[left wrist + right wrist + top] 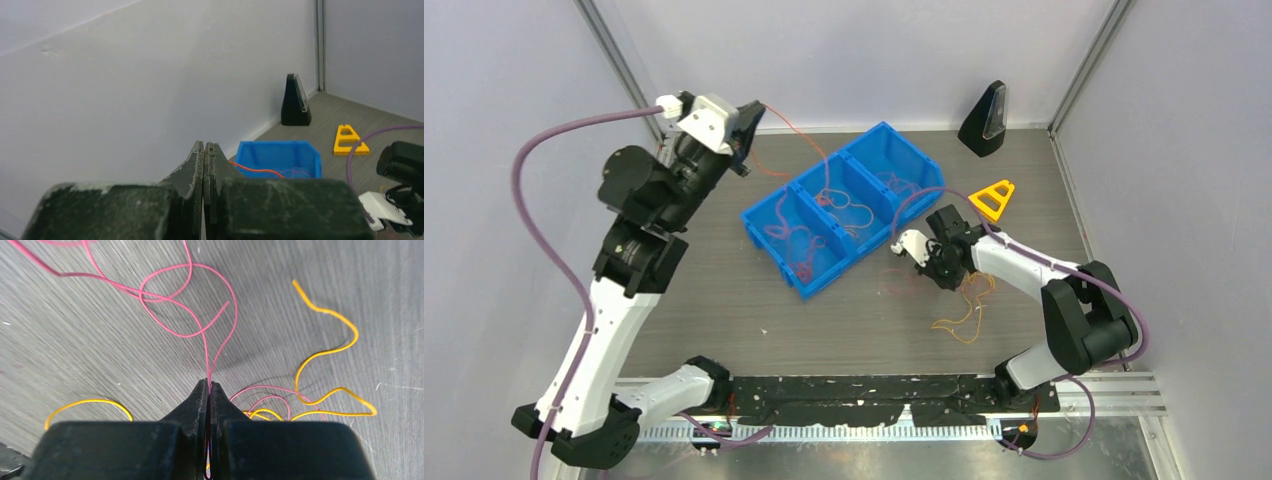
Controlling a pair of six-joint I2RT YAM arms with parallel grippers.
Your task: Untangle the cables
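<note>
While the left gripper, raised at ten o'clock from the blue bin, pinches an orange cable running from it, the right gripper at four o'clock clamps a pink cable on the table; separating strands likely needs slow, opposed pulls

Top view looks down from above and behind the arms, whole table in frame. Left wrist camera rides high, looking past the left hand to the blue bin, centre frame in the top view too. Right wrist camera: close over the table, facing down.
</note>
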